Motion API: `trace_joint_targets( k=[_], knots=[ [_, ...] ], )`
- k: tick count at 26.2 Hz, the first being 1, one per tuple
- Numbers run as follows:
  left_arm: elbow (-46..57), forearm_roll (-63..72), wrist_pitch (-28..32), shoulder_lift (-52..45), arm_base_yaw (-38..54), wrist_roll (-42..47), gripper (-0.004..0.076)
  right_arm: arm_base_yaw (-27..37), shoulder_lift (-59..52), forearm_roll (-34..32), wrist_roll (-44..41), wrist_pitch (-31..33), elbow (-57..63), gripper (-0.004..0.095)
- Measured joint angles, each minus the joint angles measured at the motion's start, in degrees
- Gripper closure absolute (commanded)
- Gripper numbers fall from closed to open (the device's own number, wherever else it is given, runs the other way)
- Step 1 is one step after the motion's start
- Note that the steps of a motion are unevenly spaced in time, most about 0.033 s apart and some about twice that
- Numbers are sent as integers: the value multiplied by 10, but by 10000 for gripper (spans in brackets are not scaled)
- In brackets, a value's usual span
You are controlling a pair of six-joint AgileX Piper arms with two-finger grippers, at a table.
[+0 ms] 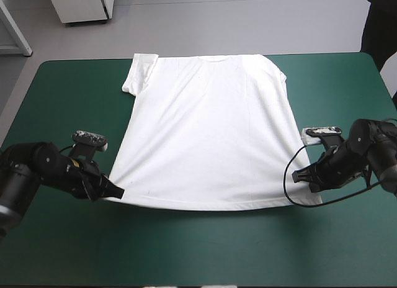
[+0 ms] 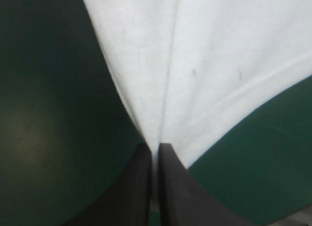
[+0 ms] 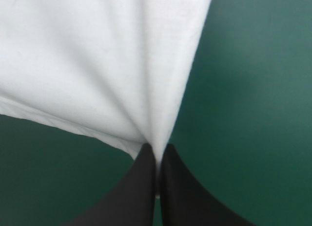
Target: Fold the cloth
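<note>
The white T-shirt (image 1: 208, 130) is spread out with its hem end held up above the teal-green table, collar toward the far edge and hem toward the near edge. My left gripper (image 1: 115, 192) is shut on the hem's left corner, and the cloth (image 2: 204, 65) fans out from between its black fingers (image 2: 141, 187). At the hem's right corner my right gripper (image 1: 298, 175) is shut on the fabric, which spreads away from its tips as a white sheet (image 3: 97, 65). The hem between the two corners sags slightly and casts a shadow on the cover.
Bare teal-green cover (image 1: 205, 251) runs along the near edge below the hem, and more lies left (image 1: 68, 95) and right (image 1: 335, 89) of the shirt. One short sleeve (image 1: 138, 74) sticks out at the far left.
</note>
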State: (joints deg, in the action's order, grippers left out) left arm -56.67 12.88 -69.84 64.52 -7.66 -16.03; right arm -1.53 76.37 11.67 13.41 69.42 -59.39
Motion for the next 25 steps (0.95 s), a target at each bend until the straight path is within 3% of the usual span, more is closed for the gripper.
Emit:
trace_joint_targets(
  k=[8,21,23,25],
  knots=[
    [128,1,-6,-125,-39,20,746,-62,-136,-48,-26,3,125,925],
    [182,1,-9,-154,-41,44,739,-69,-212,-81,-42,2,224,920],
    [182,1,-9,-154,-41,48,703,-69,-213,-82,-48,2,224,891],
    [182,1,-9,-156,-41,49,577,-69,-214,-64,-50,2,224,766]
  ],
)
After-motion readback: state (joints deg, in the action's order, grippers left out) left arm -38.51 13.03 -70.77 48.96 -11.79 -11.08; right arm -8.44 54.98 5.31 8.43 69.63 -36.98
